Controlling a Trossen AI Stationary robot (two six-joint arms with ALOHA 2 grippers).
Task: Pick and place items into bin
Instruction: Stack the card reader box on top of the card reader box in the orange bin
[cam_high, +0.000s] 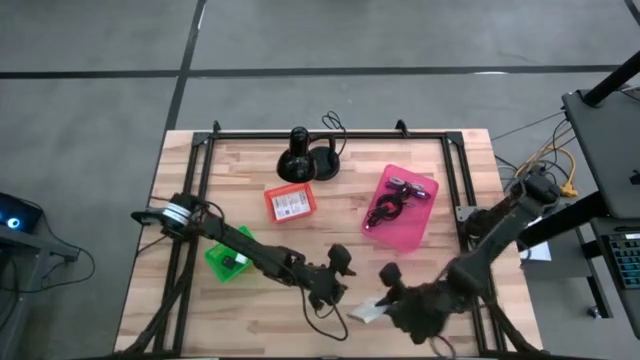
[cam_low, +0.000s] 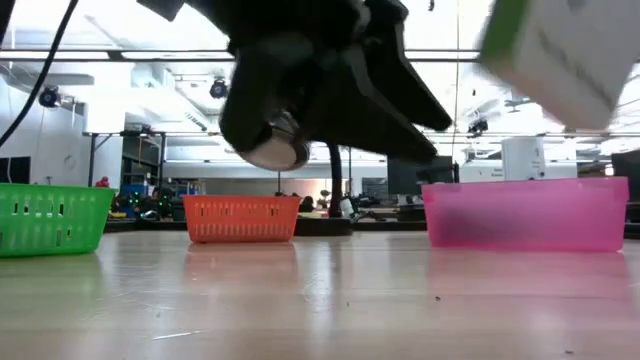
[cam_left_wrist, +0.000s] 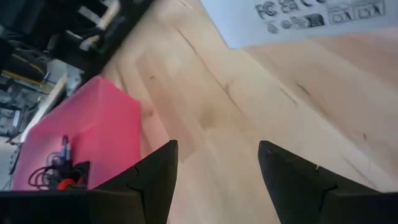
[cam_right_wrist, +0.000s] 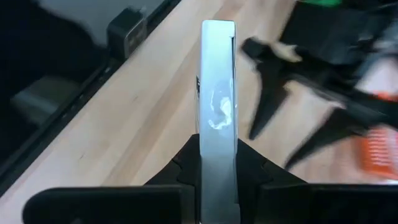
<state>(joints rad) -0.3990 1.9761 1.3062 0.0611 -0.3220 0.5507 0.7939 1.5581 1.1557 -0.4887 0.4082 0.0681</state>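
Observation:
My right gripper (cam_high: 385, 302) is near the table's near edge, shut on a flat white printed box (cam_high: 365, 312). The right wrist view shows this box (cam_right_wrist: 217, 93) edge-on. In the low view it (cam_low: 560, 50) hangs high above the table. My left gripper (cam_high: 340, 275) hovers just left of it, open and empty, with its fingers (cam_left_wrist: 155, 180) over bare wood. The box's printed face (cam_left_wrist: 311, 18) is visible beyond them. The pink bin (cam_high: 405, 205) holds a black coiled cable (cam_high: 385, 210) and small pieces. My right gripper pinches the white box between its two fingers, one on each broad face, at the box's near end (cam_right_wrist: 217, 158). The box sticks out forward past the fingertips, thin edge toward the camera. It is lifted clear of the table.
An orange bin (cam_high: 290, 202) with a printed card sits mid-table, and a green bin (cam_high: 228, 262) lies under the left arm. A black round-based stand (cam_high: 300, 160) with a cord is at the far edge. Black frame rails (cam_high: 455, 180) run along the table's sides.

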